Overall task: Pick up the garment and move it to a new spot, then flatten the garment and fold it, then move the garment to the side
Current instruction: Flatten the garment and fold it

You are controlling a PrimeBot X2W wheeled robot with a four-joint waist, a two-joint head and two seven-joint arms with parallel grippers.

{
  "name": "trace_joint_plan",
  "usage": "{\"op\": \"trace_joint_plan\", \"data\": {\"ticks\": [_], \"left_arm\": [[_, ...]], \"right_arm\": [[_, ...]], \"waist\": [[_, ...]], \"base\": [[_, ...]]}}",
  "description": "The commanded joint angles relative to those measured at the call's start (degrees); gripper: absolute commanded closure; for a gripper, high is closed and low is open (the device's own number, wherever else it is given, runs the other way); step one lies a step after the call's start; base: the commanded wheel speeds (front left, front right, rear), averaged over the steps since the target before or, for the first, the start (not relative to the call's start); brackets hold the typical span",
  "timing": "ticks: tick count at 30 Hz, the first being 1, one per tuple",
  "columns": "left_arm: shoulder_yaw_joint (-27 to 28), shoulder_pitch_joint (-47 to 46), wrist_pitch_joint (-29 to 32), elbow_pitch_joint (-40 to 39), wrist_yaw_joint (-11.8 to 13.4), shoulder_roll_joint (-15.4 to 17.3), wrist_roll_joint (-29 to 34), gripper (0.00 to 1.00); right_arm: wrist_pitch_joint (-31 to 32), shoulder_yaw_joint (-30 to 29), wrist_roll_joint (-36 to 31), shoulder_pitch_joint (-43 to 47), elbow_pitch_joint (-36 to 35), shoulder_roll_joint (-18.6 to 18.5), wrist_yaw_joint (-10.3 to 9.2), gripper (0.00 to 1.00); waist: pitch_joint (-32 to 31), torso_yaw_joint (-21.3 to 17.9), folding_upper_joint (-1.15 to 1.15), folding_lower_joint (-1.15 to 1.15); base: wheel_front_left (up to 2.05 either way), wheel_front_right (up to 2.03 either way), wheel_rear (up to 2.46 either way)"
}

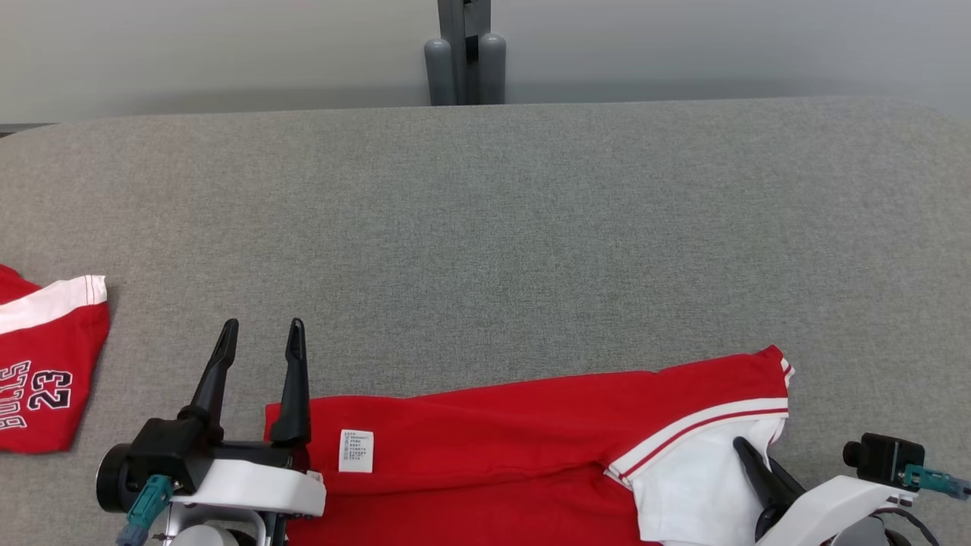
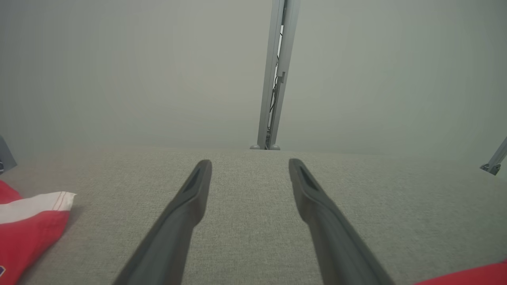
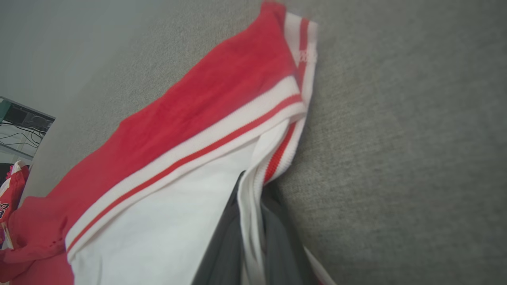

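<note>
Where the grey woven-fabric table top runs back to the pale wall, a grey metal post stands at its far edge. A second red-and-white jersey printed with the number 23 lies at the far left of the table, well apart from the work.

The red garment with white, red-striped trim lies along the near edge of the table, stretching from one arm to the other. The left gripper hangs at the garment's left corner. Its two long dark fingers are spread wide, their tips over bare table just beyond the cloth's far edge. The right gripper is at the garment's right end. In the right wrist view its fingers are pressed together on the white ribbed hem, which runs up between them, though blur there makes it hard to say how much cloth they hold.

The garment lies mostly flat, with a long red fold across its far side and a soft crease below it. At the right a white panel is bordered by a white band carrying a thin red stripe. A small white care label faces up near the left end.
</note>
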Motion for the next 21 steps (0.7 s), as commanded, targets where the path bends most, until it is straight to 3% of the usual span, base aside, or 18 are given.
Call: {"op": "trace_joint_plan", "data": {"ticks": [1,9,21], "left_arm": [[-0.02,-0.81,-0.23,0.17,0.10,0.19,0.42,0.00],[-0.16,-0.73,-0.23,0.41,0.18,0.20,0.51,0.00],[-0.52,-0.64,-0.23,0.65,0.44,0.20,-0.13,0.00]], "right_arm": [[0.42,0.86,0.16,0.59,1.32,0.25,-0.07,1.00],[-1.19,-1.46,-0.46,-2.03,2.74,-3.58,-0.25,1.00],[-0.44,-7.11,-4.01,-7.76,6.57,-12.32,-0.15,1.00]], "waist": [[-0.07,-0.04,0.00,0.00],[-0.68,-0.54,0.00,0.00],[-1.38,-0.71,0.00,0.00]], "base": [[0.00,0.00,0.00],[0.00,0.00,0.00],[0.00,0.00,0.00]]}}
